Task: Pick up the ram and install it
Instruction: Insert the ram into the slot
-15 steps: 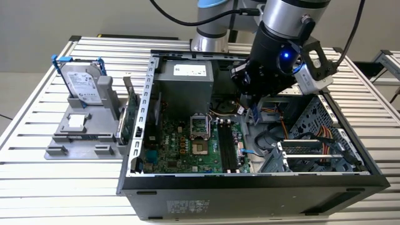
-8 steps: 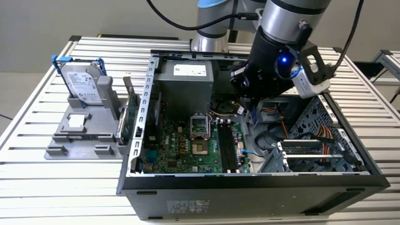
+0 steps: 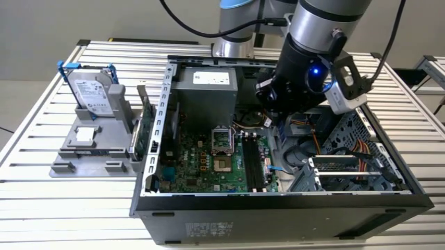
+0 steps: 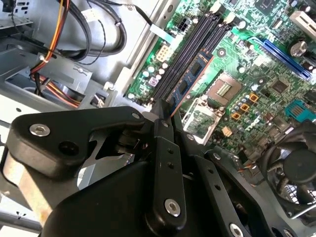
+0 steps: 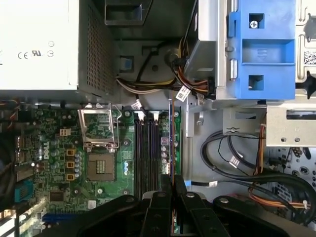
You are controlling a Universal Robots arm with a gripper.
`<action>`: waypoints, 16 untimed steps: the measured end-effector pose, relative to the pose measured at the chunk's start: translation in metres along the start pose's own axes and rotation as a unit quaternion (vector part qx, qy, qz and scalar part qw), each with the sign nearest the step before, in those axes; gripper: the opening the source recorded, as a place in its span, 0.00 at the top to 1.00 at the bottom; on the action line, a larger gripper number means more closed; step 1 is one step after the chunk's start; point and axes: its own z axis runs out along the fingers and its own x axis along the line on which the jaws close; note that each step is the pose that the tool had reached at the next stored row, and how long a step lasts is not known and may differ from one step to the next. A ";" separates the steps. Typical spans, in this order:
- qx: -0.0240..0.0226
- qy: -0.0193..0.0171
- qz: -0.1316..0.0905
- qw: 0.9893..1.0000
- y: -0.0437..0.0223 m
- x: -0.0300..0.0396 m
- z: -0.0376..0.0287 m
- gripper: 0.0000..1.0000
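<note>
My gripper point(image 3: 273, 119) hangs inside the open computer case point(image 3: 278, 208), above the motherboard point(image 3: 208, 166). It is shut on the ram point(image 4: 187, 83), a thin dark stick with chips that juts out from between the fingertips. In the first wrist view the ram point(image 5: 171, 143) shows edge-on, running along the black memory slots point(image 5: 147, 153) and just beside them. My gripper point(image 5: 172, 181) grips the ram's near end; in the second wrist view the gripper point(image 4: 165, 117) pinches it over the slots point(image 4: 185, 57). Whether the ram touches a slot cannot be told.
A silver hard drive with blue rails point(image 3: 94, 94) stands on a grey fixture point(image 3: 90, 156) at the exterior view's left. In the case are the power supply point(image 3: 205, 86), the bare CPU socket point(image 3: 220, 138), a fan point(image 4: 296, 173), cable bundles point(image 5: 237, 163) and a blue drive cage point(image 5: 261, 49).
</note>
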 end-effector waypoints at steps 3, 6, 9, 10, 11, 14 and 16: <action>0.000 0.001 0.000 1.000 -0.0025 0.0003 0.0012 1.00; 0.000 0.002 0.000 1.000 -0.0036 0.0004 0.0032 1.00; 0.001 0.002 0.000 1.000 -0.0045 0.0005 0.0054 1.00; 0.001 0.002 0.000 1.000 -0.0048 0.0005 0.0060 1.00; 0.001 0.002 0.000 1.000 -0.0052 0.0006 0.0064 1.00; 0.002 0.002 0.000 1.000 -0.0058 0.0006 0.0087 1.00; 0.005 0.003 0.000 1.000 -0.0061 0.0005 0.0103 1.00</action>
